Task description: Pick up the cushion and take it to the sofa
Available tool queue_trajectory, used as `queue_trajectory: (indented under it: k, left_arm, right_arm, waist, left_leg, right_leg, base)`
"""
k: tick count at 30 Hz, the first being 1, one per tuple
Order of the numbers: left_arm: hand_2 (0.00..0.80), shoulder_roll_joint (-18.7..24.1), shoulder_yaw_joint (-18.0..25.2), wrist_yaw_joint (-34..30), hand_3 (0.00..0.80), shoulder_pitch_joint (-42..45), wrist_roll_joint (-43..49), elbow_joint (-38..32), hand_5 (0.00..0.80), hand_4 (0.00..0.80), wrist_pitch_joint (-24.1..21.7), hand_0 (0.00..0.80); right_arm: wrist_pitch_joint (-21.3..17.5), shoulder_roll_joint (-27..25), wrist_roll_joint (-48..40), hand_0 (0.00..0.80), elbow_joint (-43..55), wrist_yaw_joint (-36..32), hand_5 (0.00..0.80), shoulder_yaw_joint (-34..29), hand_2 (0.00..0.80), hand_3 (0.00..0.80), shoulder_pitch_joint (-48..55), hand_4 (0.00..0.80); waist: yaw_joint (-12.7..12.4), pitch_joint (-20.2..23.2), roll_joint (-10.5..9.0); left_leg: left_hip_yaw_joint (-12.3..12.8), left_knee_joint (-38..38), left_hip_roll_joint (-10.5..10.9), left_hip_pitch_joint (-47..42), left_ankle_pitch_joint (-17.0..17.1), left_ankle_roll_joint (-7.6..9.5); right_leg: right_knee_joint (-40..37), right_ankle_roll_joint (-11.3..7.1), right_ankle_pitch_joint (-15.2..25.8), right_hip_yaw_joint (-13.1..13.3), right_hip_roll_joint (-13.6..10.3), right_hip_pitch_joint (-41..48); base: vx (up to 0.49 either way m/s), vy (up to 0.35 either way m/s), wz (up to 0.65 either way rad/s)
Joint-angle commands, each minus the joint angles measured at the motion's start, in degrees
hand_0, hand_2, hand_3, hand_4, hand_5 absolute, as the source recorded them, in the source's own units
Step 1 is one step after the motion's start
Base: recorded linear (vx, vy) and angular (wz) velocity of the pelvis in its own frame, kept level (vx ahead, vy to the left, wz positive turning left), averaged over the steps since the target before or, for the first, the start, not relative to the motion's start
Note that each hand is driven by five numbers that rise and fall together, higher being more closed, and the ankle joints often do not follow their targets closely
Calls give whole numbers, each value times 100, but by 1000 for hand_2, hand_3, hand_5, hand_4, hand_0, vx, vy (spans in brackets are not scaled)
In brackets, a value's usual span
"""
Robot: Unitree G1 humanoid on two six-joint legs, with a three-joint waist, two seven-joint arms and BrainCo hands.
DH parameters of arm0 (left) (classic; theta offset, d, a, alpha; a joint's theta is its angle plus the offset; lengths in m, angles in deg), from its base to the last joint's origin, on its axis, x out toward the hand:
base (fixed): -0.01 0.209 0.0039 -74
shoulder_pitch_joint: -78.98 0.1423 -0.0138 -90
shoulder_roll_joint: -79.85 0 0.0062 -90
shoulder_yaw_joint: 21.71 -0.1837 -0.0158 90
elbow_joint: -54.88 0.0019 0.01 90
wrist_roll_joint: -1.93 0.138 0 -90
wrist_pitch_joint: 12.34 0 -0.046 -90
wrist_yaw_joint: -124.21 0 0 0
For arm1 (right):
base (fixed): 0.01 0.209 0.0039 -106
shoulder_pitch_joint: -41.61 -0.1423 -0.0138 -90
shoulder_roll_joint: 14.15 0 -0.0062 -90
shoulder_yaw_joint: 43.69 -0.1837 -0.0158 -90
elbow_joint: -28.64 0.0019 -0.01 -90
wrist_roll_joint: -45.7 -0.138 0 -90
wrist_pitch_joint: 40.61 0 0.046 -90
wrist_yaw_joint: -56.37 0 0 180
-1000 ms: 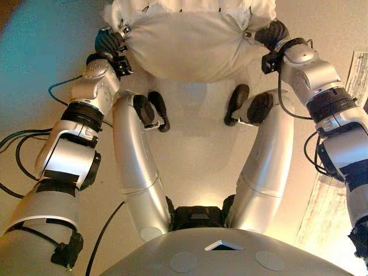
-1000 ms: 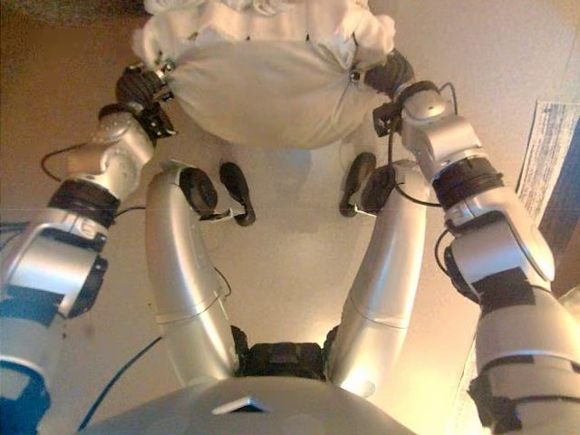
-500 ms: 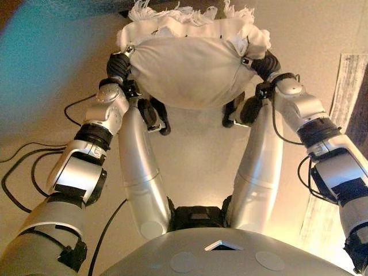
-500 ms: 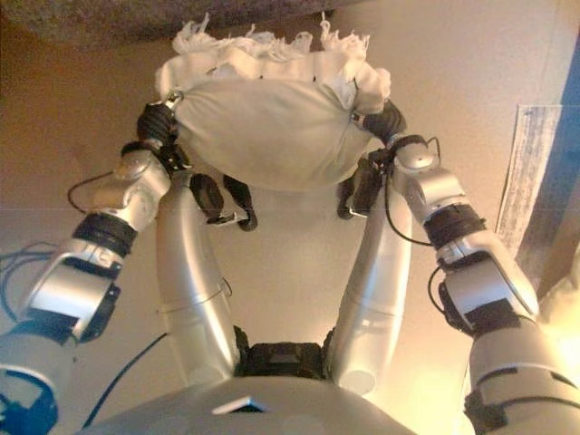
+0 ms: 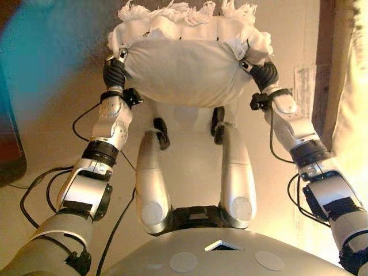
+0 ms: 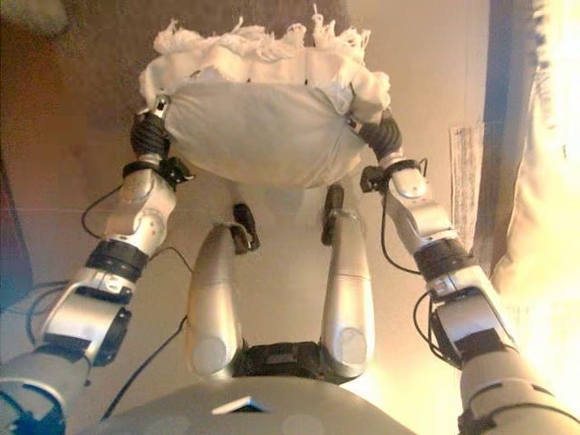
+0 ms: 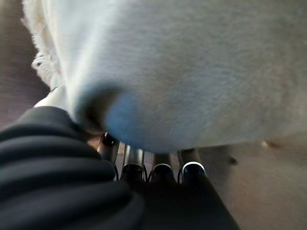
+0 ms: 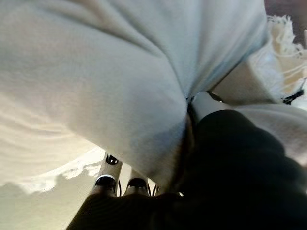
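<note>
The cushion (image 5: 184,69) is off-white with a fringed far edge, and I hold it up in front of me between both hands. My left hand (image 5: 115,72) grips its left end and my right hand (image 5: 263,73) grips its right end. In the left wrist view the cushion (image 7: 192,62) bulges over my fingers (image 7: 192,168), which lie under it. In the right wrist view the cushion (image 8: 96,72) is creased where my hand pinches it, with my fingers (image 8: 106,179) below it.
A pale cream upholstered mass (image 5: 351,98) fills the right edge, with a dark upright strip (image 5: 325,63) beside it. A dark object (image 5: 8,144) stands at the left edge. Black cables (image 5: 34,190) loop from my left arm above the beige floor at the lower left.
My arms have risen with the cushion still held. The whole view has shifted: the cream mass and dark strip have come in at the right, the dark object at the left.
</note>
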State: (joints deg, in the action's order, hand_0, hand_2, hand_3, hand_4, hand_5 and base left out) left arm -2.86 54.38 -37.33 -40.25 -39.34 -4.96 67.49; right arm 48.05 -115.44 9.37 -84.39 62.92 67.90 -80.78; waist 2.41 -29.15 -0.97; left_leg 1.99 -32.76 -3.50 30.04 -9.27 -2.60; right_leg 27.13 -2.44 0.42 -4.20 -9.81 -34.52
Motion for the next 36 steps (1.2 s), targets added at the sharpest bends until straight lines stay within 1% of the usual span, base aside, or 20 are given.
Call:
queue_trajectory:
  k: [1, 4, 6, 7, 8, 10, 14, 16, 20, 23, 24, 26, 27, 29, 30, 32, 33, 34, 35, 36]
  left_arm:
    - [800, -388, -312, -85, 800, -13, 321, -724, 800, 800, -566, 800]
    - [800, -373, -283, -31, 800, -21, 333, -871, 800, 800, -525, 800]
    - [800, -384, -317, -35, 800, 105, 361, -919, 800, 800, -570, 800]
    - [800, -400, -318, -16, 800, 233, 543, -994, 800, 800, -559, 800]
    - [800, -410, -313, 0, 800, 334, 642, -1115, 800, 800, -454, 800]
    - [800, -409, -222, -115, 800, 517, 746, -1316, 800, 800, -112, 800]
    - [800, -407, 4, -306, 800, 840, 575, -1231, 800, 800, 137, 800]
    - [800, -444, 39, -244, 800, 858, 729, -1107, 800, 800, 222, 800]
    - [800, -367, 27, -372, 800, 834, 663, -1105, 800, 800, 375, 800]
    - [800, -459, -30, -466, 800, 759, 689, -954, 800, 800, 407, 800]
    - [800, -501, -85, -498, 800, 738, 711, -884, 800, 800, 369, 800]
    - [800, -500, -203, -516, 800, 690, 657, -765, 800, 800, 323, 800]
    - [800, -486, -249, -567, 800, 648, 550, -669, 800, 800, 308, 800]
    - [800, -471, -294, -718, 800, 590, 420, -504, 800, 800, 295, 800]
    - [800, -480, -319, -765, 800, 582, 437, -491, 800, 800, 321, 800]
    - [800, -518, -358, -820, 800, 588, 496, -470, 800, 800, 343, 800]
    - [800, -556, -390, -776, 800, 592, 528, -464, 800, 800, 357, 800]
    - [800, -567, -393, -773, 800, 592, 536, -461, 800, 800, 358, 800]
    - [800, -613, -412, -748, 800, 584, 561, -439, 800, 800, 362, 800]
    - [800, -650, -426, -715, 800, 582, 589, -421, 800, 800, 354, 800]
  right_arm:
    - [-372, 450, 187, 800, 672, -395, 800, -6, 800, 800, -262, 800]
    - [-444, 483, 104, 800, 843, -401, 800, -58, 800, 800, -104, 800]
    - [-553, 552, -5, 800, 895, -587, 800, -52, 800, 800, 271, 800]
    - [-517, 543, 110, 800, 938, -651, 800, -47, 800, 800, 520, 800]
    - [-461, 506, 120, 800, 983, -706, 800, -49, 800, 800, 722, 800]
    - [-392, 469, 27, 800, 1015, -771, 800, -121, 800, 800, 1133, 800]
    - [-193, 796, -530, 800, 782, -673, 800, -253, 800, 800, 1268, 800]
    - [-133, 899, -199, 800, 595, -539, 800, -222, 800, 800, 1157, 800]
    - [-23, 878, -231, 800, 747, -323, 800, -249, 800, 800, 1033, 800]
    - [-81, 983, -418, 800, 674, -204, 800, -343, 800, 800, 1097, 800]
    - [-129, 1032, -364, 800, 640, -210, 800, -345, 800, 800, 1175, 800]
    - [-240, 1016, -351, 800, 618, -215, 800, -282, 800, 800, 1327, 800]
    - [-260, 976, -391, 800, 593, -246, 800, -265, 800, 800, 1388, 800]
    - [-215, 890, -435, 800, 495, -379, 800, -226, 800, 800, 1452, 800]
    - [-165, 851, -466, 800, 452, -415, 800, -207, 800, 800, 1452, 800]
    - [-111, 794, -569, 800, 327, -439, 800, -242, 800, 800, 1384, 800]
    - [-97, 788, -628, 800, 268, -434, 800, -251, 800, 800, 1335, 800]
    - [-96, 788, -636, 800, 259, -429, 800, -252, 800, 800, 1324, 800]
    - [-86, 790, -665, 800, 246, -411, 800, -263, 800, 800, 1280, 800]
    - [-68, 775, -677, 800, 274, -412, 800, -276, 800, 800, 1269, 800]
  waist:
    - [-294, 1001, 62]
    - [-289, 1275, 14]
    - [-232, 1502, -55]
    - [-190, 1608, -79]
    - [-149, 1733, -94]
    - [-44, 2006, -89]
    - [19, 2464, -112]
    - [36, 2614, -134]
    - [38, 2818, -175]
    - [23, 2885, -211]
    - [41, 2874, -187]
    - [84, 2833, -75]
    - [126, 2798, -11]
    - [205, 2740, 37]
    - [248, 2723, 8]
    - [323, 2706, -116]
    - [407, 2709, -242]
    - [444, 2688, -240]
    - [547, 2669, -288]
    - [612, 2641, -291]
  left_leg:
    - [-360, 1212, 88, -130, 1211, -24]
    - [-41, 1759, -19, -627, 1348, -30]
    - [86, 2073, -22, -1042, 1382, -34]
    - [237, 2221, -30, -1290, 1373, -49]
    - [412, 2400, -49, -1486, 1428, -58]
    - [998, 2772, -128, -2022, 1472, -71]
    - [1161, 3039, -108, -2687, 1380, -30]
    - [1167, 3095, -60, -2883, 1291, 10]
    - [1092, 3218, 96, -3181, 1157, 115]
    - [947, 3096, 258, -3146, 1026, 254]
    - [871, 3035, 299, -3117, 1000, 320]
    - [756, 2965, 274, -3105, 952, 409]
    - [656, 2968, 247, -3150, 941, 429]
    - [448, 3031, 227, -3286, 957, 407]
    - [388, 3083, 243, -3395, 943, 390]
    - [301, 3149, 334, -3605, 838, 352]
    - [205, 3190, 453, -3756, 717, 326]
    - [156, 3193, 451, -3818, 664, 323]
    - [9, 3193, 514, -3947, 515, 337]
    - [-96, 3159, 533, -4015, 393, 366]
  right_leg:
    - [-735, -281, 312, 184, -217, 635]
    - [-1166, -382, 416, -43, -289, 1098]
    - [-1504, -464, 537, -133, -341, 1468]
    - [-1687, -493, 577, -223, -352, 1710]
    - [-1885, -500, 669, -309, -362, 1907]
    - [-2165, -512, 755, -564, -398, 2363]
    - [-2344, -524, 838, -441, -391, 2784]
    - [-2395, -538, 908, -315, -412, 2889]
    - [-2265, -599, 1099, -123, -466, 3009]
    - [-1708, -592, 1319, 79, -540, 2956]
    - [-1303, -569, 1481, 199, -556, 2850]
    - [-335, -544, 1716, 455, -452, 2498]
    - [90, -543, 1811, 577, -322, 2304]
    - [440, -585, 1935, 738, -93, 2011]
    - [316, -631, 2016, 722, -31, 1882]
    - [-346, -670, 2077, 622, -29, 1833]
    - [-1122, -685, 2061, 567, -18, 1758]
    - [-1299, -685, 2041, 549, 8, 1781]
    - [-1880, -686, 1987, 595, 106, 1704]
    - [-2167, -685, 1938, 627, 198, 1696]
  base:
    - [87, 118, -70]
    - [29, 45, -34]
    - [118, 31, 14]
    - [161, 55, 24]
    - [198, 42, 27]
    - [243, 21, 33]
    - [277, 51, 16]
    - [206, 47, -16]
    - [154, 45, -10]
    - [92, 55, -5]
    - [23, 129, 1]
    - [25, 168, 5]
    - [80, 156, 14]
    - [160, 82, 33]
    - [243, -22, 34]
    - [337, -89, 30]
    - [334, -92, 36]
    - [398, -69, 32]
    - [329, -5, 33]
    - [506, 46, 37]
